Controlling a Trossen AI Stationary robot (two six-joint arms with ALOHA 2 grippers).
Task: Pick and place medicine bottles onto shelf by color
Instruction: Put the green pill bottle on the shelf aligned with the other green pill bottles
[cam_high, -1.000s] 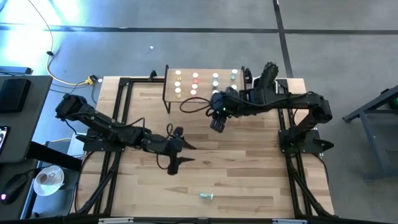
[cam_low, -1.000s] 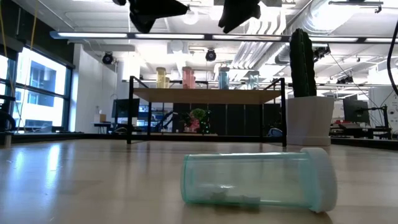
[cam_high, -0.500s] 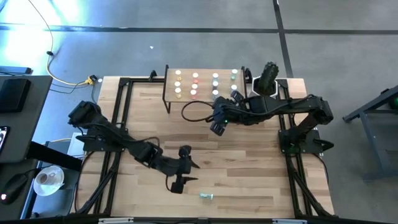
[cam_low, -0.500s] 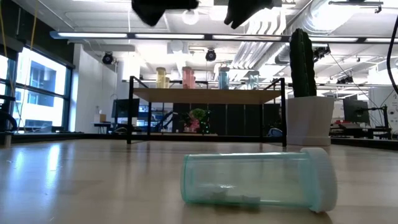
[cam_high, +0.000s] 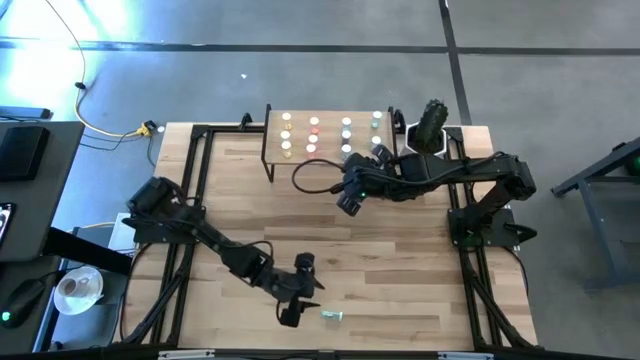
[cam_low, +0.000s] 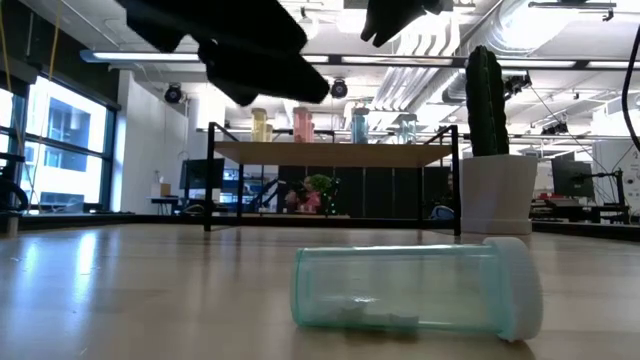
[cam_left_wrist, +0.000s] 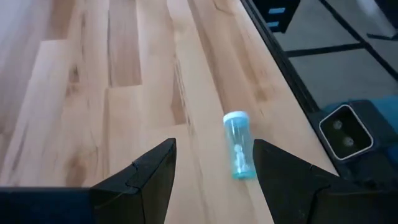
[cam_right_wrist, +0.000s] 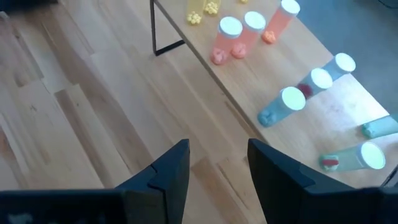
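A pale green see-through medicine bottle (cam_left_wrist: 238, 148) with a white cap lies on its side on the tabletop near the front edge (cam_high: 331, 315) (cam_low: 410, 290). My left gripper (cam_left_wrist: 214, 163) (cam_high: 312, 296) hovers open just short of it, slanting down, with the bottle ahead of its fingers and untouched. The shelf (cam_high: 325, 135) (cam_right_wrist: 292, 59) stands at the far edge; yellow, pink, blue and green bottles stand upright on it. My right gripper (cam_right_wrist: 217, 158) (cam_high: 345, 205) hangs open above the table in front of the shelf, with nothing between its fingers.
A cactus in a white pot (cam_low: 495, 190) (cam_high: 430, 125) stands at the shelf's right end. A black frame (cam_high: 190, 200) runs along the table's left and right sides. Bare wood lies between the shelf and the lying bottle.
My left gripper has swung toward the table's near edge and sunk, closing on the lying green bottle, still open. My right gripper has turned a little at the wrist and otherwise stayed in place. The bottle has not moved.
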